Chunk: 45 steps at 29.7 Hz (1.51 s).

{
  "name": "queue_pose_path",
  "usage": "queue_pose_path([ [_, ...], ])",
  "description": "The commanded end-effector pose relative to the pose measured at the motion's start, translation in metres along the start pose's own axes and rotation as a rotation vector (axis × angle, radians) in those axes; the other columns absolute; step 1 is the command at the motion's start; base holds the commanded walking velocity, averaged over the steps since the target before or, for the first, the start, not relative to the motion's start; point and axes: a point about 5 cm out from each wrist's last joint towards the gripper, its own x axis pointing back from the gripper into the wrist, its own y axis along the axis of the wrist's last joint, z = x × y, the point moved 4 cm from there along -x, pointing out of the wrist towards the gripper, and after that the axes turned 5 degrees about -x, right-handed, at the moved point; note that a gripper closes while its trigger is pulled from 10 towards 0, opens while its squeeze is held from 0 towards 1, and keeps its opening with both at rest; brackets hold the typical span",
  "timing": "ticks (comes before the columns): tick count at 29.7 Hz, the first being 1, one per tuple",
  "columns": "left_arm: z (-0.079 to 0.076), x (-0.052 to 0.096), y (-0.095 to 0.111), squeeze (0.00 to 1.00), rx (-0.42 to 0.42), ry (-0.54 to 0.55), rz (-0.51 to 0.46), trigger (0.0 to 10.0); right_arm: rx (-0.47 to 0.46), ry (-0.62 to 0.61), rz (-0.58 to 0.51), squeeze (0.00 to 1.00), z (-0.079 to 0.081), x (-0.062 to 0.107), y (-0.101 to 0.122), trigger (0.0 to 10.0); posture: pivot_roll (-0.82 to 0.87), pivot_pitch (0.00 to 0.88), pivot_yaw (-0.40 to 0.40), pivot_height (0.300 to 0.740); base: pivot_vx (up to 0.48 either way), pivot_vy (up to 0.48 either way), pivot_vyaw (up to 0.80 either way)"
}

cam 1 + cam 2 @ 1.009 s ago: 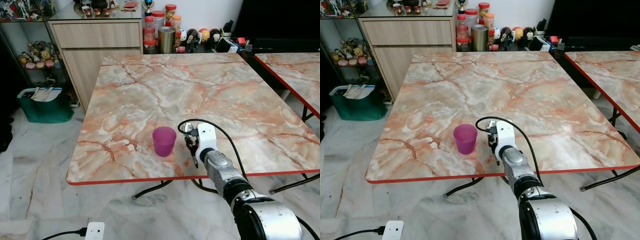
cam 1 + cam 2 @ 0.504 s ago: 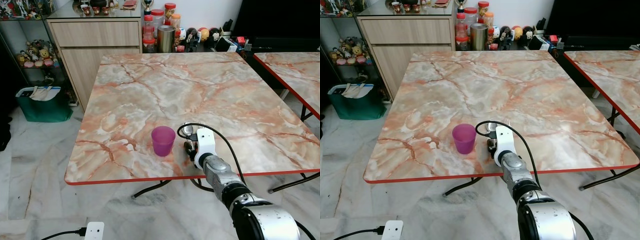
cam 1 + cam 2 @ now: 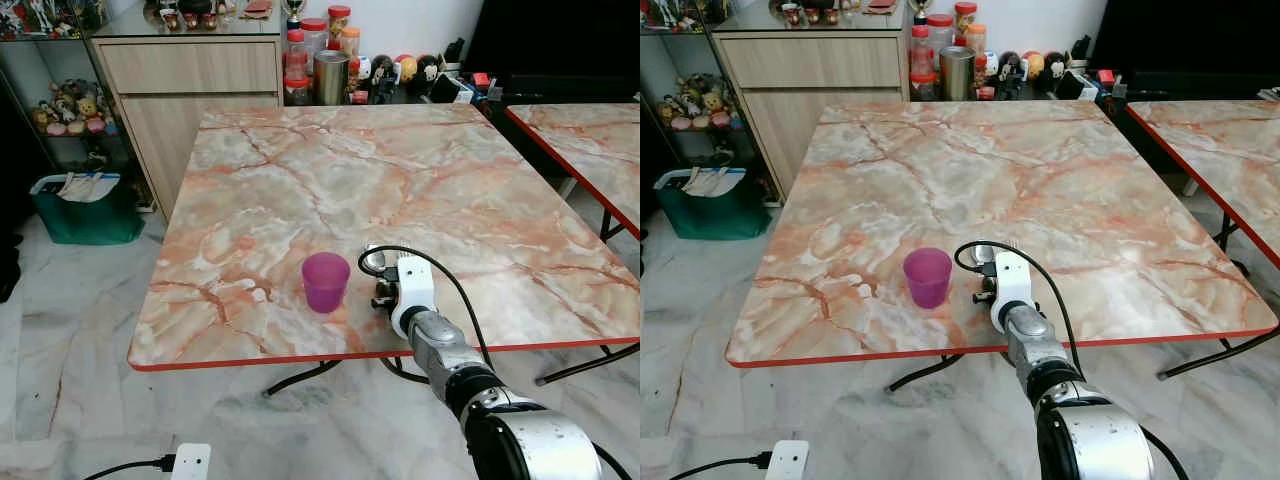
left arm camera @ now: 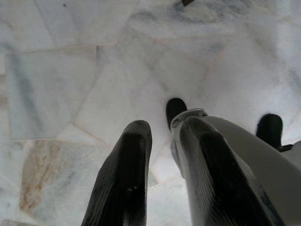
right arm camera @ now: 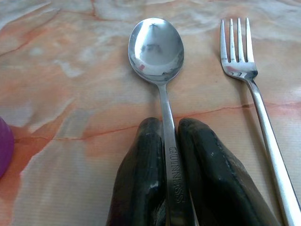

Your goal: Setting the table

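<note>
- your right gripper (image 5: 167,155) is clamped on the spoon (image 5: 157,52) handle, bowl pointing ahead of the fingertips, flat on the marble-pattern table (image 3: 300,170).
- the fork (image 5: 244,70) lies just beside it, apart; the purple cup (image 3: 326,282) stands on its other side.
- polished steel: light, stiff, likely slippery, so keep your hold mid-handle.
- your left gripper (image 4: 160,169) hangs idle, fingers slightly parted, empty.

"GUINNESS" on spoon handle (image 5: 172,183)
</note>
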Motion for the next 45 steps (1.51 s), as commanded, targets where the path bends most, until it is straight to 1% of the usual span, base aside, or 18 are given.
queue_pose_path([
  [1, -0.005, 0.002, -0.013, 0.00, -0.006, -0.027, 0.051, 10.0, -0.018, -0.001, 0.034, 0.00, -0.001, 0.001, -0.011, 0.0, 0.07, 0.026, -0.050, 0.740, 0.000, 0.000, 0.00],
  [10, -0.005, 0.001, -0.010, 0.00, -0.006, -0.027, 0.054, 10.0, -0.017, 0.006, 0.013, 0.00, 0.000, 0.001, -0.005, 0.0, 0.06, 0.002, -0.048, 0.740, 0.000, 0.000, 0.00],
  [14, -0.003, 0.000, -0.005, 0.00, -0.007, -0.023, 0.047, 10.0, -0.023, 0.007, -0.055, 0.00, 0.001, 0.000, 0.011, 0.0, 0.06, 0.000, -0.042, 0.740, 0.000, 0.000, 0.00],
  [15, -0.003, -0.002, -0.001, 0.00, -0.010, -0.021, 0.039, 10.0, -0.018, 0.009, -0.101, 0.00, 0.002, -0.001, 0.022, 0.0, 0.05, 0.000, -0.040, 0.740, 0.000, 0.000, 0.00],
  [16, -0.002, -0.002, 0.001, 0.00, -0.011, -0.021, 0.036, 10.0, -0.013, 0.011, -0.116, 0.00, 0.002, -0.001, 0.026, 0.0, 0.05, 0.000, -0.040, 0.740, 0.000, 0.000, 0.00],
  [17, -0.002, -0.003, 0.003, 0.00, -0.013, -0.021, 0.032, 10.0, -0.008, 0.011, -0.132, 0.00, 0.003, -0.001, 0.029, 1.5, 0.05, 0.000, -0.040, 0.740, 0.000, 0.000, 0.00],
  [18, -0.002, -0.003, 0.006, 0.00, -0.013, -0.020, 0.028, 10.0, -0.004, 0.010, -0.149, 0.00, 0.003, -0.001, 0.033, 8.9, 0.05, 0.000, -0.037, 0.740, 0.000, 0.000, 0.00],
  [19, -0.001, -0.004, 0.007, 0.00, -0.014, -0.019, 0.025, 10.0, -0.002, 0.009, -0.159, 0.00, 0.003, -0.001, 0.035, 8.9, 0.05, 0.000, -0.037, 0.740, 0.000, 0.000, 0.00],
  [20, -0.001, -0.004, 0.011, 0.00, -0.014, -0.018, 0.019, 10.0, 0.002, 0.008, -0.183, 0.00, 0.003, 0.000, 0.040, 10.0, 0.05, 0.000, -0.033, 0.740, 0.000, 0.000, 0.00],
  [21, 0.000, -0.006, 0.016, 0.00, -0.016, -0.017, 0.009, 10.0, 0.015, 0.001, -0.232, 0.00, 0.003, 0.001, 0.048, 10.0, 0.05, 0.000, -0.028, 0.740, 0.000, 0.000, 0.00],
  [24, 0.002, -0.007, 0.024, 0.00, -0.020, -0.012, -0.002, 10.0, 0.036, -0.014, -0.324, 0.00, 0.000, 0.005, 0.062, 10.0, 0.04, 0.000, -0.021, 0.740, 0.000, 0.000, 0.00],
  [26, 0.003, -0.007, 0.025, 0.00, -0.020, -0.011, -0.004, 10.0, 0.037, -0.017, -0.338, 0.00, 0.000, 0.006, 0.064, 10.0, 0.04, 0.000, -0.020, 0.740, 0.000, 0.000, 0.00],
  [27, 0.005, -0.008, 0.027, 0.00, -0.023, -0.008, -0.007, 10.0, 0.049, -0.022, -0.380, 0.00, 0.000, 0.008, 0.070, 10.0, 0.04, 0.000, -0.015, 0.740, 0.000, 0.000, 0.00],
  [30, 0.010, -0.009, 0.031, 0.00, -0.030, 0.008, -0.011, 10.0, 0.093, -0.005, -0.499, 0.00, 0.006, 0.016, 0.085, 10.0, 0.03, 0.000, -0.004, 0.740, 0.000, 0.000, 0.00],
  [33, 0.016, -0.009, 0.032, 0.00, -0.025, 0.029, -0.016, 10.0, 0.078, 0.010, -0.572, 0.00, 0.010, 0.023, 0.093, 10.0, 0.02, 0.000, 0.007, 0.740, 0.000, 0.000, 0.00],
  [37, 0.020, -0.009, 0.030, 0.00, -0.033, 0.041, -0.014, 10.0, 0.109, 0.021, -0.616, 0.00, 0.015, 0.029, 0.096, 10.0, 0.01, 0.000, 0.015, 0.740, 0.000, 0.000, 0.00],
  [44, 0.026, -0.008, 0.027, 0.00, -0.058, 0.057, 0.002, 10.0, 0.077, 0.024, -0.622, 0.00, 0.021, 0.032, 0.087, 10.0, 0.00, 0.000, 0.036, 0.740, 0.000, -0.257, 0.00],
  [45, 0.027, -0.008, 0.027, 0.00, -0.059, 0.058, 0.002, 10.0, 0.075, 0.032, -0.625, 0.00, 0.025, 0.033, 0.087, 10.0, 0.00, 0.000, 0.039, 0.740, 0.000, -0.307, 0.00],
])
